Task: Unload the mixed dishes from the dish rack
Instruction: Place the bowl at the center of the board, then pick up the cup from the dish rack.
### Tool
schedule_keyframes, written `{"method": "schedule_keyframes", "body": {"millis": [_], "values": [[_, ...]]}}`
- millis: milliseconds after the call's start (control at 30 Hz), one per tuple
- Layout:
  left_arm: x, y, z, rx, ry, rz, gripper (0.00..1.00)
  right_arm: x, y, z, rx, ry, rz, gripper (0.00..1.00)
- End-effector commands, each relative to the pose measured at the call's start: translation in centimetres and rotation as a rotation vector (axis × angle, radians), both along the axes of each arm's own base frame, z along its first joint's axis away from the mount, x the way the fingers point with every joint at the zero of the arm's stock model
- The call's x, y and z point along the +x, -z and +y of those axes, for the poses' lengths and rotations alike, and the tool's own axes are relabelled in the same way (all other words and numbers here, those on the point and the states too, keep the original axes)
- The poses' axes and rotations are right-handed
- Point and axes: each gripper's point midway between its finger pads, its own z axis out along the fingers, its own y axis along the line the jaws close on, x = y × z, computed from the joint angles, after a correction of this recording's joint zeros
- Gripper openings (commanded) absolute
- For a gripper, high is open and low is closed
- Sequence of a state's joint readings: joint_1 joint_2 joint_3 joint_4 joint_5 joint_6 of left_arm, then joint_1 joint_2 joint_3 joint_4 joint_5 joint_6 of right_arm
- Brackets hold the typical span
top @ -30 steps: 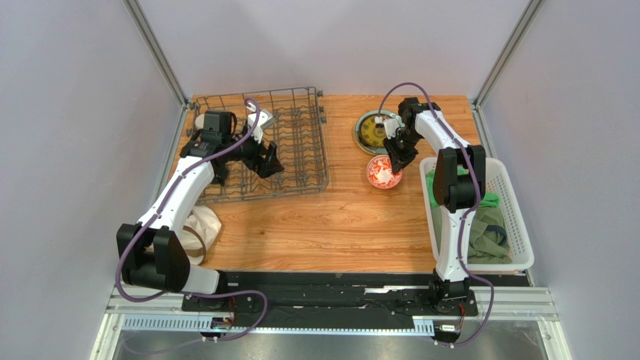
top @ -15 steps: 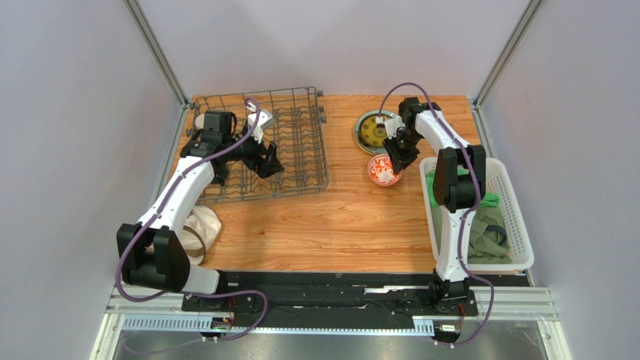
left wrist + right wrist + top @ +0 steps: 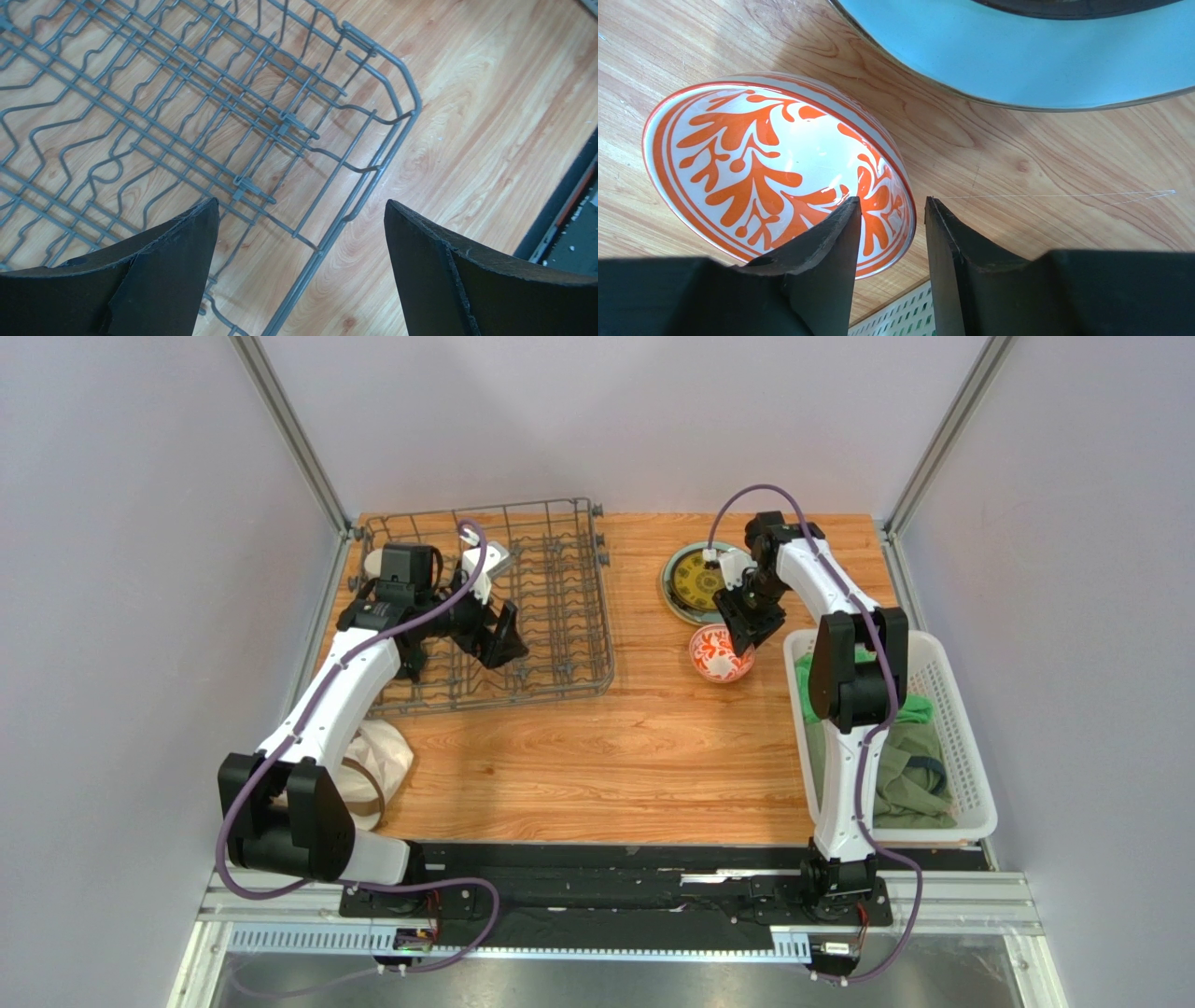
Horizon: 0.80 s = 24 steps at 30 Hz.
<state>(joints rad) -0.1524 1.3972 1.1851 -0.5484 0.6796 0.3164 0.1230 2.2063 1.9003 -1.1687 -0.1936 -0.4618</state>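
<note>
Red-and-white bowl [image 3: 718,657] sits on the desk [image 3: 589,756], clear of the dish rack [image 3: 561,602], from above; left wrist: left jaws spread wide over the rack's corner; right wrist: right jaws parted astride the bowl's rim, set-down apparently finishing, straight lift-off next.

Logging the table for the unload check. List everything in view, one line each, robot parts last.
dish rack: one, grey wire, far left of the table
yellow-and-dark patterned plate: one, far centre, lying on another plate
pale plate: at least one, pale blue-green rim, under the patterned plate
small red-and-white bowl: one, on the table just nearer than the plates
white slotted basket: one, right edge of the table
green cloths: at least two, bright and olive green, in the basket
cream bundle: one, near left; cannot tell what it is
wooden table: one, orange-brown
left gripper: open, above the rack's corner
right gripper: open, fingers astride the bowl's rim
</note>
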Motion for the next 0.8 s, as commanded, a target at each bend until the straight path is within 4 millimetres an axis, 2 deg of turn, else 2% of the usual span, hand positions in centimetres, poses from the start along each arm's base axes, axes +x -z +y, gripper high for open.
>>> {"method": "schedule_keyframes", "body": {"millis": [0, 133, 300, 467, 500, 533, 600, 633, 700, 733, 767], "values": [[1.3, -1.4, 1.4, 0.051, -0.058, -0.107, 0.95, 1.5, -2.6, -0.5, -0.018, -0.004, -0.085, 0.45], [2.2, -2.6, 3.5, 0.097, -0.16, -0.177, 0.96, 2.1, -4.4, -0.4, -0.017, -0.006, -0.138, 0.5], [3.1, -3.4, 7.3, 0.194, -0.312, -0.213, 0.99, 2.7, -7.2, -0.3, -0.002, -0.003, -0.219, 0.56], [3.0, -2.3, 11.4, 0.275, -0.438, -0.132, 0.99, 2.8, -9.7, 0.1, 0.032, -0.007, -0.291, 0.6], [3.0, -2.1, 12.9, 0.28, -0.48, -0.112, 0.99, 2.6, -9.8, 0.5, 0.049, -0.01, -0.291, 0.61], [2.9, -1.7, 13.6, 0.282, -0.501, -0.089, 0.99, 2.7, -10.9, 0.7, 0.066, -0.006, -0.326, 0.63], [2.4, -1.0, 15.4, 0.285, -0.558, -0.035, 0.99, 2.2, -11.1, 1.1, 0.094, -0.003, -0.334, 0.64], [2.1, -0.8, 15.9, 0.285, -0.58, -0.015, 0.99, 2.4, -12.1, 1.5, 0.112, 0.011, -0.375, 0.64], [1.2, 0.3, 17.0, 0.299, -0.614, 0.034, 0.99, 1.8, -11.9, 2.2, 0.132, 0.006, -0.379, 0.65], [0.9, 0.6, 17.4, 0.313, -0.634, 0.046, 0.99, 2.0, -12.9, 2.6, 0.142, 0.006, -0.42, 0.65], [0.5, 1.0, 17.7, 0.321, -0.644, 0.062, 0.99, 1.9, -12.9, 2.8, 0.146, 0.003, -0.428, 0.65]]}}
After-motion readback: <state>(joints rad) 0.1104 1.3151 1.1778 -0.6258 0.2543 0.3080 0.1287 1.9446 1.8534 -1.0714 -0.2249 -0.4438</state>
